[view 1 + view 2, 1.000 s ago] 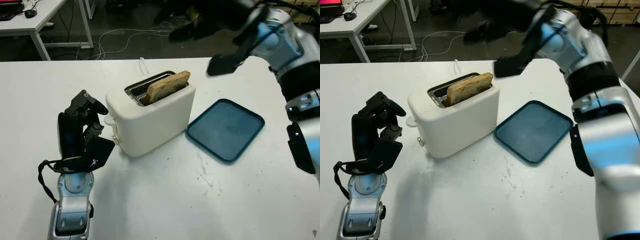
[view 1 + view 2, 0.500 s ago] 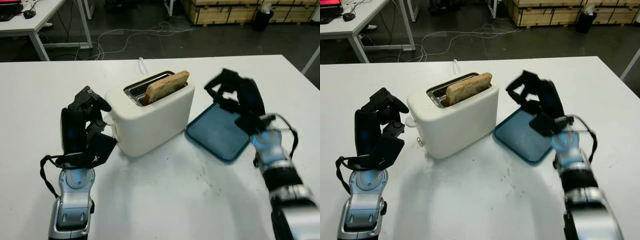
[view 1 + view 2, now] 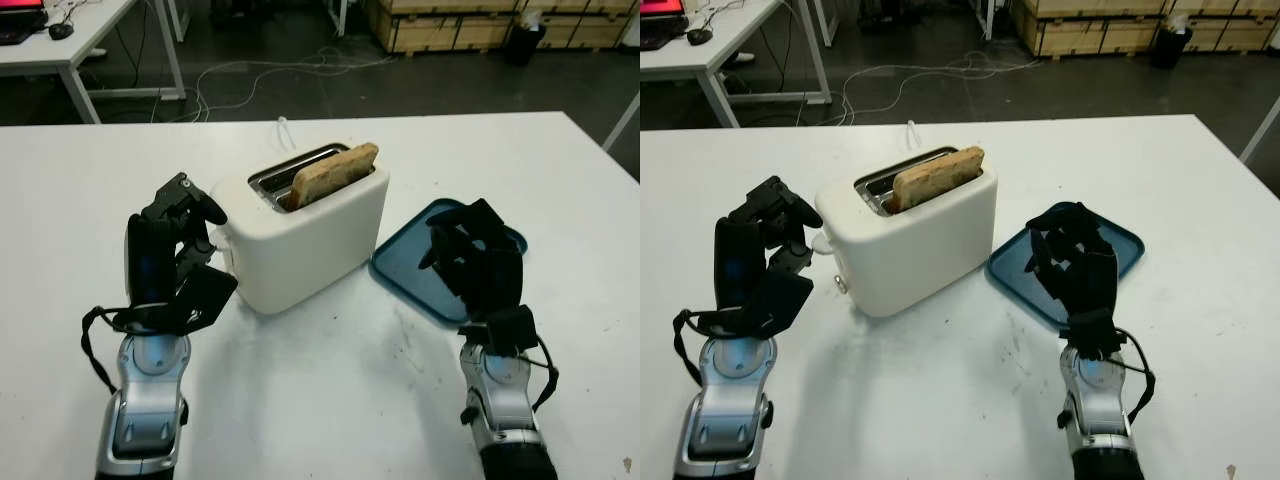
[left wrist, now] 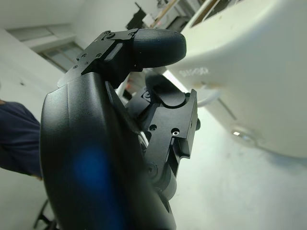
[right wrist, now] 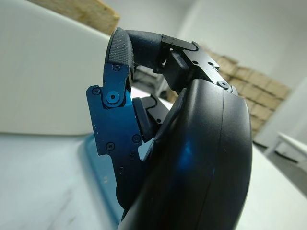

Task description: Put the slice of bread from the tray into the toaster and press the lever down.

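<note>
The left hand [image 3: 172, 250] stood upright just left of the toaster [image 3: 300, 230], its fingers [image 4: 144, 45] curled inward and holding nothing; the topmost fingertip hung close to the toaster's left end, where a small white lever knob [image 3: 217, 240] stuck out, though whether it touched that knob could not be told. In the left wrist view the curled black fingers lay right beside the toaster's pale side wall.

The right hand [image 3: 1075, 270] was raised at the near right of the desk [image 3: 320, 400], its fingers above the tray [image 3: 405, 265], likewise curled in on themselves and gripping nothing.

The slice of bread [image 3: 335, 172] sat in the nearer slot of the white toaster, tilted and standing well proud of the top, its right end higher than its left. The farther slot showed bare metal. The toaster stood at the middle of the white desk, and the blue tray lay flat just right of it, close to the toaster's base.

Beyond the far edge of the desk, cables [image 3: 260, 70] trailed over a dark floor, and a second white table [image 3: 90, 30] stood at the far left.
</note>
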You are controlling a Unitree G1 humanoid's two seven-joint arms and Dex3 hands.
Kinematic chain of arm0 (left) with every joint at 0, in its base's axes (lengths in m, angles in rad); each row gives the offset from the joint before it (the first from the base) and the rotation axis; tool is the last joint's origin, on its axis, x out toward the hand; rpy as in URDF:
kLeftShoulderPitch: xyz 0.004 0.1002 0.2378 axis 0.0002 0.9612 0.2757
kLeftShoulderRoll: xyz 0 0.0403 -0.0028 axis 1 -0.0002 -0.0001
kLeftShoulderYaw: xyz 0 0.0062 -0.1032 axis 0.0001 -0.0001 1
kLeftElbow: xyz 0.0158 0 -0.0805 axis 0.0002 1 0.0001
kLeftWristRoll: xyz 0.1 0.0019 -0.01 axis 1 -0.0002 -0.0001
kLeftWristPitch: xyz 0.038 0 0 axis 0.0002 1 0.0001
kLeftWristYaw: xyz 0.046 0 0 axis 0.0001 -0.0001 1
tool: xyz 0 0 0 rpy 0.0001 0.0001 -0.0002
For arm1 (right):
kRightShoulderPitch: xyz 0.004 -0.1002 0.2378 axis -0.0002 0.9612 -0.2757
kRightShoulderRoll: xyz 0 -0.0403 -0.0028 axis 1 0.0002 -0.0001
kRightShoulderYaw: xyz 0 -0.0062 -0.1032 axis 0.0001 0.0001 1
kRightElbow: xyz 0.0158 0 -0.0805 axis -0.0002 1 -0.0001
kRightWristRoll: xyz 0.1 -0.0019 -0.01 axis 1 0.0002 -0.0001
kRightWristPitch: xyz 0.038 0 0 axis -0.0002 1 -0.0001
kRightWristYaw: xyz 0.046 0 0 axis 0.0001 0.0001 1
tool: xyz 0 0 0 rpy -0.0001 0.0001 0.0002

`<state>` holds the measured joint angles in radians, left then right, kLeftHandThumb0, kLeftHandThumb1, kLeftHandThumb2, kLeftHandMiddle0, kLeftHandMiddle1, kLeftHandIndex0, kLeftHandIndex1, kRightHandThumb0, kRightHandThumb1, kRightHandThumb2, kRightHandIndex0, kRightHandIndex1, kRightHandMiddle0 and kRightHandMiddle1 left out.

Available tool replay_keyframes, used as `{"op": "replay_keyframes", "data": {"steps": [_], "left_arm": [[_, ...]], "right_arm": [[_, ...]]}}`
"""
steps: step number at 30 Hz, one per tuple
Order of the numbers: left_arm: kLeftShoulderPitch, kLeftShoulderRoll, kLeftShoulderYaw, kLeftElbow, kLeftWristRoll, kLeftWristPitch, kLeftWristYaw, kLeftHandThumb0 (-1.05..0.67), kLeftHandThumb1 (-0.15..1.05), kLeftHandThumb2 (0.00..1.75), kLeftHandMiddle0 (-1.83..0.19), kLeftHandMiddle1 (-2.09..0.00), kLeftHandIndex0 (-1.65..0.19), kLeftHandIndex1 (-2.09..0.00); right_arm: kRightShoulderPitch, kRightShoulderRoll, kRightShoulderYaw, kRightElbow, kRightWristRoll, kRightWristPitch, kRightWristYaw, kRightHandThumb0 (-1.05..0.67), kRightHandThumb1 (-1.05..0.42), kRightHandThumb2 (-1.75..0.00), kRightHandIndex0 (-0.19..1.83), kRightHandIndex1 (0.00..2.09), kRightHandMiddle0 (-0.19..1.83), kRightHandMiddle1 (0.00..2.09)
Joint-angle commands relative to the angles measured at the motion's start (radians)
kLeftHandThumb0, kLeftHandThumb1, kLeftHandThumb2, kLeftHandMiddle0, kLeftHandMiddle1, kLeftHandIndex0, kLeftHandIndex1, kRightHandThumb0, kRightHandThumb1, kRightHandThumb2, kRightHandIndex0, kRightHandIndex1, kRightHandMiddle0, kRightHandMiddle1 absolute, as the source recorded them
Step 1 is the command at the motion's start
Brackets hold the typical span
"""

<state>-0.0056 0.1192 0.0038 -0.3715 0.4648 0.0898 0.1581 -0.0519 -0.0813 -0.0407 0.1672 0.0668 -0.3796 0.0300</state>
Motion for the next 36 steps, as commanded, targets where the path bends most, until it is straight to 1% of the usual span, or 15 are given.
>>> {"op": "replay_keyframes", "data": {"steps": [1,3,4,5,8,9,10,13,16,18,21,26,30,32,36], "left_arm": [[0.006,0.036,-0.01,-0.017,0.041,0.014,-0.025,0.09,0.88,0.81,-1.03,-1.75,-0.68,-1.75],[0.014,0.072,-0.015,-0.053,0.08,0.047,-0.072,0.08,0.87,0.74,-0.98,-1.75,-0.61,-1.73],[0.018,0.095,-0.017,-0.07,0.098,0.055,-0.097,0.07,0.88,0.69,-0.96,-1.75,-0.58,-1.69],[0.019,0.118,-0.018,-0.082,0.117,0.057,-0.117,0.06,0.88,0.64,-0.96,-1.75,-0.6,-1.59],[0.02,0.184,-0.022,-0.105,0.199,0.062,-0.159,0.0,0.86,0.45,-0.95,-1.74,-0.83,-1.06],[0.02,0.202,-0.023,-0.112,0.228,0.065,-0.17,-0.01,0.87,0.4,-0.94,-1.74,-0.87,-0.98],[0.02,0.215,-0.024,-0.119,0.255,0.07,-0.182,-0.01,0.88,0.32,-0.96,-1.69,-0.95,-0.82],[0.018,0.25,-0.026,-0.128,0.311,0.066,-0.205,0.02,0.9,0.15,-1.03,-1.53,-1.1,-0.57],[0.017,0.285,-0.029,-0.13,0.339,0.056,-0.237,0.06,0.89,0.06,-1.09,-1.42,-1.15,-0.38],[0.017,0.317,-0.025,-0.129,0.331,0.034,-0.268,0.11,0.89,0.03,-1.12,-1.37,-1.17,-0.27],[0.014,0.35,-0.014,-0.127,0.32,0.014,-0.298,0.13,0.87,0.01,-1.16,-1.28,-1.19,-0.19],[0.002,0.385,-0.004,-0.131,0.354,0.024,-0.331,0.12,0.85,0.0,-1.21,-1.12,-1.29,-0.12],[-0.009,0.386,-0.005,-0.123,0.37,0.039,-0.342,0.1,0.86,0.01,-1.23,-1.08,-1.33,-0.12],[-0.012,0.384,-0.007,-0.118,0.377,0.043,-0.344,0.08,0.87,0.01,-1.22,-1.06,-1.31,-0.09],[-0.013,0.379,-0.008,-0.107,0.384,0.034,-0.332,0.11,0.87,0.01,-1.24,-1.08,-1.29,-0.07]], "right_arm": [[0.004,0.006,-0.006,-0.022,0.027,0.064,0.011,-0.43,-0.92,-0.4,0.91,1.75,0.6,1.75],[-0.009,0.005,-0.016,-0.021,0.037,0.099,0.019,-0.44,-0.92,-0.38,0.92,1.75,0.62,1.75],[-0.018,0.002,-0.02,-0.016,0.039,0.109,0.023,-0.45,-0.92,-0.38,0.92,1.75,0.62,1.75],[-0.027,0.0,-0.022,-0.009,0.043,0.113,0.031,-0.46,-0.92,-0.38,0.93,1.75,0.63,1.75],[-0.045,-0.003,-0.026,0.011,0.04,0.119,0.044,-0.47,-0.92,-0.37,0.94,1.75,0.65,1.75],[-0.047,-0.003,-0.027,0.014,0.035,0.12,0.044,-0.47,-0.92,-0.37,0.94,1.75,0.65,1.75],[-0.049,-0.002,-0.027,0.018,0.032,0.117,0.046,-0.47,-0.92,-0.36,0.95,1.75,0.66,1.75],[-0.051,0.002,-0.029,0.025,0.035,0.113,0.05,-0.46,-0.92,-0.35,0.96,1.75,0.66,1.75],[-0.051,0.003,-0.032,0.024,0.04,0.114,0.054,-0.45,-0.92,-0.34,0.96,1.75,0.67,1.75],[-0.053,0.003,-0.034,0.022,0.04,0.114,0.053,-0.45,-0.92,-0.34,0.97,1.75,0.67,1.75],[-0.052,0.0,-0.035,0.02,0.034,0.112,0.054,-0.44,-0.92,-0.34,0.96,1.75,0.66,1.75],[-0.047,0.003,-0.036,0.02,0.04,0.109,0.061,-0.45,-0.92,-0.34,0.96,1.75,0.65,1.75],[-0.046,0.008,-0.035,0.025,0.039,0.099,0.062,-0.45,-0.92,-0.34,0.95,1.75,0.65,1.75],[-0.044,0.011,-0.036,0.022,0.042,0.1,0.063,-0.45,-0.92,-0.34,0.95,1.75,0.65,1.75],[-0.041,0.011,-0.04,0.015,0.045,0.109,0.064,-0.45,-0.92,-0.33,0.95,1.75,0.66,1.75]]}}
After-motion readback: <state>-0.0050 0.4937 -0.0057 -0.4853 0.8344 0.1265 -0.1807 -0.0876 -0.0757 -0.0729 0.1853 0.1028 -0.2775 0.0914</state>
